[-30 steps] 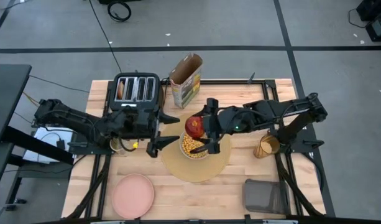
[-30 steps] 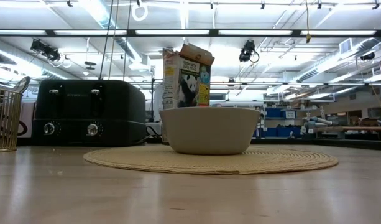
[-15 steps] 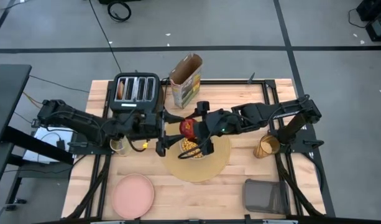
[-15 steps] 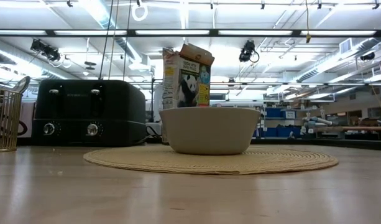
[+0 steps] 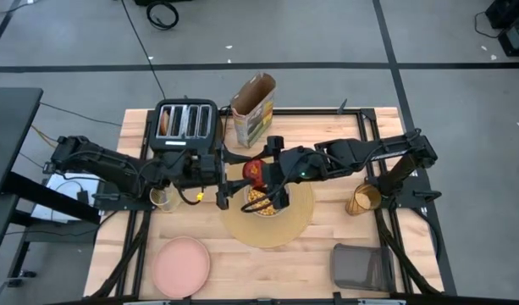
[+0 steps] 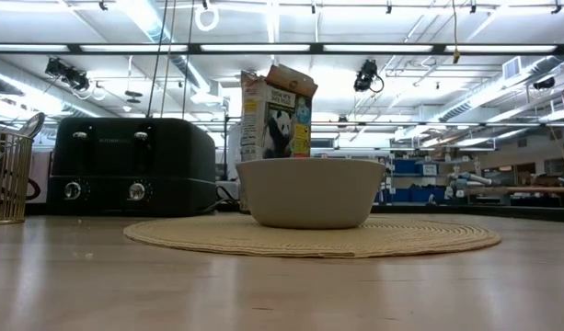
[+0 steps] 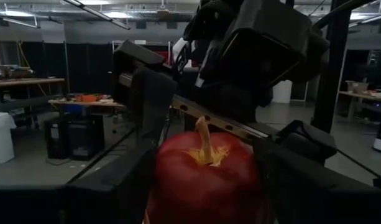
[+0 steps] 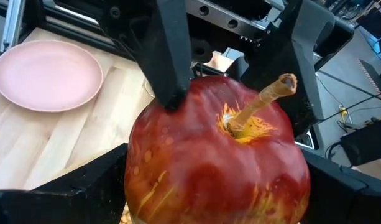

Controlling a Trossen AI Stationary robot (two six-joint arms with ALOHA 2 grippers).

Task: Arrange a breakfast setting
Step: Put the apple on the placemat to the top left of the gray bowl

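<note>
Wooden worktop (image 5: pixel 327 254), placemat (image 5: pixel 293 222) centre | my right gripper (image 5: pixel 261 176) grips apple (image 5: pixel 252 172) above bowl (image 5: pixel 263 202) | my left gripper (image 5: pixel 232 180) straddles apple, not clamped | step: handover | next: left clamps, right releases

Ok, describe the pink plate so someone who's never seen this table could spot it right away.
Start at the black toaster at the table's far left. Come straight toward the near edge, past the round tan placemat in the middle. The pink plate lies alone on bare wood beside it: flat, empty, the only pink thing there.
</note>
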